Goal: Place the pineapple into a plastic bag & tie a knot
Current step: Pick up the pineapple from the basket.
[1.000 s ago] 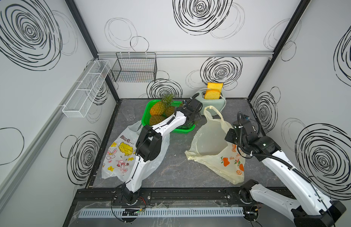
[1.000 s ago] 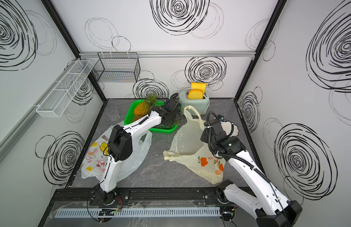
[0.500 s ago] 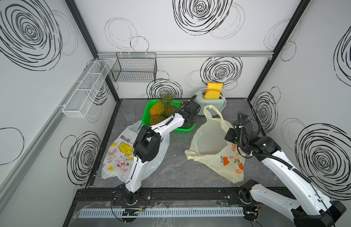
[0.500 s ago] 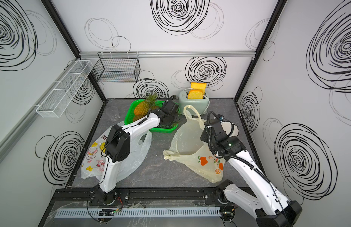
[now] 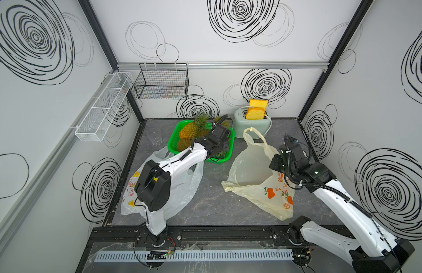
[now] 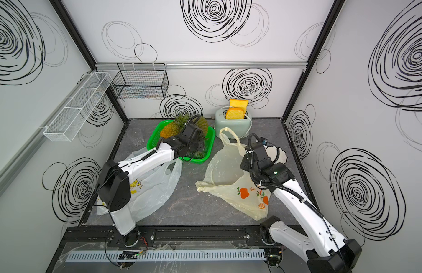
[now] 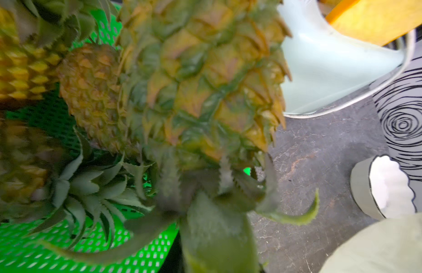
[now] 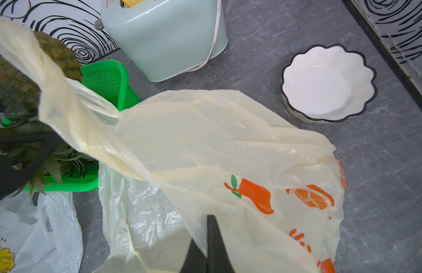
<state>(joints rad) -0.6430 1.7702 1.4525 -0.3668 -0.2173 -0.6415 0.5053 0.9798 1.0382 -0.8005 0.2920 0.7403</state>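
Note:
Several pineapples lie in a green basket (image 5: pixel 219 160) (image 6: pixel 198 162) at the back of the table. My left gripper (image 5: pixel 223 136) (image 6: pixel 199 136) reaches into the basket. It is shut on the leafy crown of the rightmost pineapple (image 5: pixel 224 123) (image 6: pixel 202 124) (image 7: pixel 205 78) (image 8: pixel 56 54), whose leaves hide the fingers in the left wrist view. To the right, a pale yellow plastic bag (image 5: pixel 250 170) (image 6: pixel 224 170) (image 8: pixel 205 132) with orange fruit prints lies on the table, mouth open toward the basket. My right gripper (image 5: pixel 276 163) (image 6: pixel 246 164) (image 8: pixel 206 236) is shut on its right rim, holding that edge up.
A mint toaster (image 5: pixel 251 123) with bread stands at the back. There is a white scalloped dish (image 8: pixel 328 82) (image 6: pixel 276 153) behind the right arm and a clear glass (image 5: pixel 154 137) at the back left. A second white printed bag (image 5: pixel 181 189) lies under the left arm. Wire baskets hang on the walls.
My left gripper went from open to shut around the pineapple's crown and shifted slightly in the basket. The right gripper and the bag stayed as they were.

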